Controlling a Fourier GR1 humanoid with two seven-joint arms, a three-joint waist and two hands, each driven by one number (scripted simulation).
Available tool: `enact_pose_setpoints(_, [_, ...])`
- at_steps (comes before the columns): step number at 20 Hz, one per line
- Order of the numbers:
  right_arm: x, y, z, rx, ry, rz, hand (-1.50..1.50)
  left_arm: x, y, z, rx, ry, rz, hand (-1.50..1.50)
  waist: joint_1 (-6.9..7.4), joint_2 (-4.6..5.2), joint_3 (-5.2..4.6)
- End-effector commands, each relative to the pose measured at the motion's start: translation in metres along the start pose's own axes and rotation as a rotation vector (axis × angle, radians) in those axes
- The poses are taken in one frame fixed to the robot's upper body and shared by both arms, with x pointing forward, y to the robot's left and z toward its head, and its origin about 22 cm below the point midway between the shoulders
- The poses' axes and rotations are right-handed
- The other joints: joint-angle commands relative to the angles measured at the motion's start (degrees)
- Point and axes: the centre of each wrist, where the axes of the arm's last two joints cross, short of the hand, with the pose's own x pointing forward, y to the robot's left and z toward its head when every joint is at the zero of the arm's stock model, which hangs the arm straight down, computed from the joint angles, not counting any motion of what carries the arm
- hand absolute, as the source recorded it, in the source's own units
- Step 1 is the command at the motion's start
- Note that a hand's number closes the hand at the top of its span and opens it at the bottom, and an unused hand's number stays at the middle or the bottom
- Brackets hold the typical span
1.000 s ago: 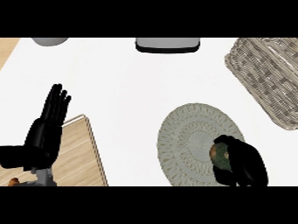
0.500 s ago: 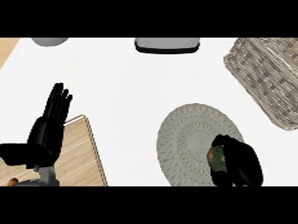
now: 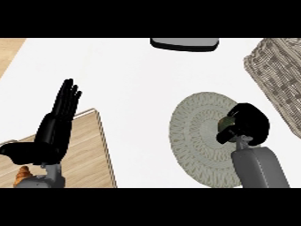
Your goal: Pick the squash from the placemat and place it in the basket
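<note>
Nearest the viewer, the right forearm comes up from the lower edge, and the right hand (image 3: 249, 124) has shifted: half a second ago it sat low on the placemat (image 3: 195, 132), and now it shows further up and a shade closer to the basket (image 3: 289, 84). The whole scene has slid as well, and the grey item seen earlier at the top left is gone from the frame, so some of that change looks like the head moving rather than the arm alone. Either way, the reading is that the lift has started and the carry toward the basket is the step in hand.

The right hand's fingers are curled round the squash (image 3: 229, 123), hiding most of it. Only a small patch peeks out at the hand's left side: dark, mottled green with a paler tan fleck, rounded. It sits over the placemat's right part; whether it has cleared the weave or rests on it cannot be told from this steep angle.

Over on the left, the left hand (image 3: 51, 132) rests open, fingers straight and pointing up, above a wooden board (image 3: 91, 150). It has hardly stirred.

Further off, the woven basket waits at the right edge, apart from the placemat. At the far top sits a grey tray (image 3: 184, 43).
</note>
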Motion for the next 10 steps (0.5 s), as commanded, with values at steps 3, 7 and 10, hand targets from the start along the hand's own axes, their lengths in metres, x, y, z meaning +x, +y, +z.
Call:
enact_pose_setpoints(3, [0.048, -0.041, -0.037, -0.168, 0.242, -0.104, 1.5, 0.005, -0.013, -0.006, -0.053, -0.021, 0.01, 0.0, 3.65, 0.98, 0.27])
enact_pose_setpoints(7, [0.078, -0.073, -0.044, -0.305, 0.235, -0.266, 1.5, 0.002, -0.017, -0.006, -0.068, -0.012, 0.022, 0.0, 3.65, 0.75, 0.3])
enact_pose_setpoints(10, [0.105, -0.102, -0.037, -0.439, 0.169, -0.398, 1.5, 0.001, -0.013, -0.005, -0.08, -0.005, 0.002, 0.0, 4.17, 0.57, 0.25])
